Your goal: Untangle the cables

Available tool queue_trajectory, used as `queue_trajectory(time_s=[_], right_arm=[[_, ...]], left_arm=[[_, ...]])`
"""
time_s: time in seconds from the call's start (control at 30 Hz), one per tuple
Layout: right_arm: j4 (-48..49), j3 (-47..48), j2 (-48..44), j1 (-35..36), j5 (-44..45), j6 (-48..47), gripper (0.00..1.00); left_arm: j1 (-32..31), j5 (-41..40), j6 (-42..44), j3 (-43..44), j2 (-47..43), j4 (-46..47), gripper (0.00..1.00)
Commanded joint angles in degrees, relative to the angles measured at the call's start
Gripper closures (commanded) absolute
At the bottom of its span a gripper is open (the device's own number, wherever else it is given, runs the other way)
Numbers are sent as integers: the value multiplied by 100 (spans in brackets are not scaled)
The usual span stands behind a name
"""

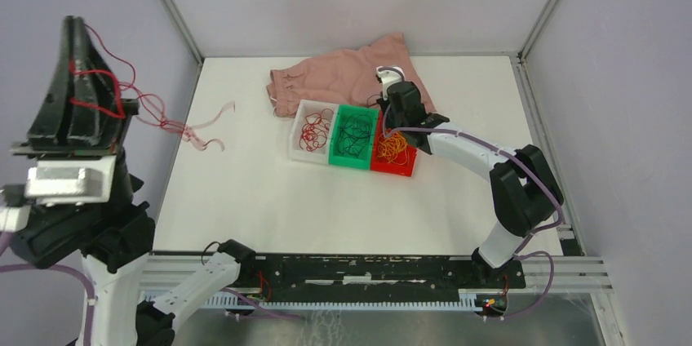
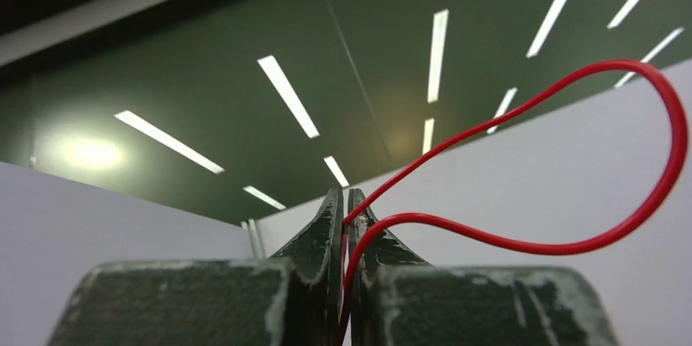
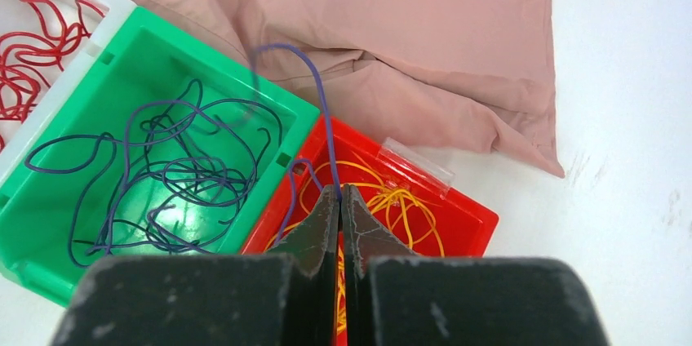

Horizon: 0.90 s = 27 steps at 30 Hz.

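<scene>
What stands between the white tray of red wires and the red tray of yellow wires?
A green plastic tray holding dark purple wires. The top external view shows all three trays side by side.

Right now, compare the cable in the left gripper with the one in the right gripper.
The cable in the left gripper is red; the one in the right gripper is purple. The red cable is held high above the table; the purple cable is low over the red bin. Shared: each loops out from shut jaws.
</scene>
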Motion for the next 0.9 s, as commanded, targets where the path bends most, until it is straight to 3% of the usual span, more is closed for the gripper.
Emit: queue_trajectory(time_s=[0.0,0.07,0.33,0.53,0.87], right_arm=[[382,8,-233,-85,-332,328,100],[463,73,-343,-86,-562,482,100],[180,450,-377,-74,-1079,665,100],[-211,663,-74,195,-1045,795,100],[-1433,2038,1429,885,-198,760,100]], left_arm=[[-9,-24,593,536,88,273,97],[-12,74,436,821,140,-415,97],[-13,865,-64,249,-112,-2073,97],[-14,1029,-405,69,-112,-2543,97],[-12,1261,-611,-111,-165,-2731,97]])
